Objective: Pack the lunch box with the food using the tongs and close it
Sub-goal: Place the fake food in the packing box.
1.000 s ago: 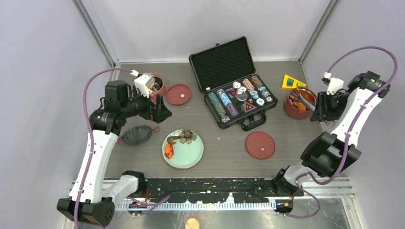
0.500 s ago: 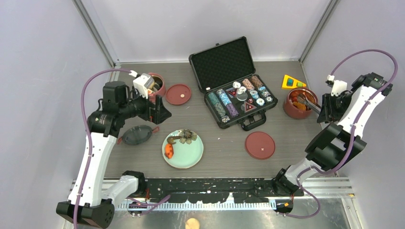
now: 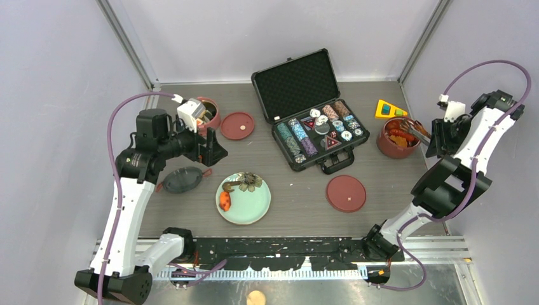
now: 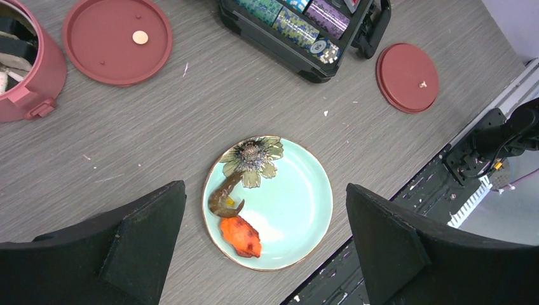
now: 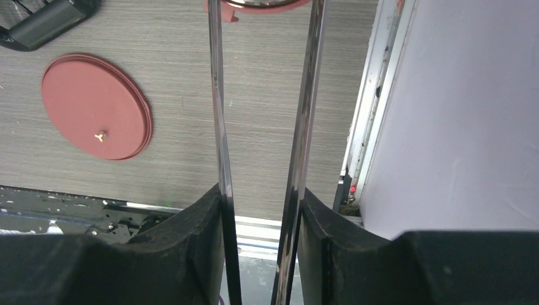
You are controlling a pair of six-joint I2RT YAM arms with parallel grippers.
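Note:
My right gripper (image 5: 259, 190) is partly open, holding the silver tongs (image 5: 217, 114). Their two arms run forward, spread apart, to the red lunch box tier (image 3: 398, 138) at the right. That tier holds orange food, and the tong tips (image 3: 416, 130) sit over the food. A second tier (image 3: 206, 113) stands at the back left. A pale green plate (image 4: 305, 190) carries an orange piece (image 4: 240, 236) and a dark sausage (image 4: 221, 200). My left gripper (image 4: 264, 187) hangs open high above the plate, holding nothing.
Two flat red lids lie on the table, one beside the left tier (image 3: 238, 125) and one in front of the case (image 3: 346, 192). A dark top lid (image 3: 183, 179) lies left of the plate. The open black poker chip case (image 3: 311, 111) fills the middle back. A yellow wedge (image 3: 389, 109) sits at the back right.
My right arm has drawn back toward the right wall, with the tong tips still over the food in the right tier. The tong arms have spread a little. My left arm is still.

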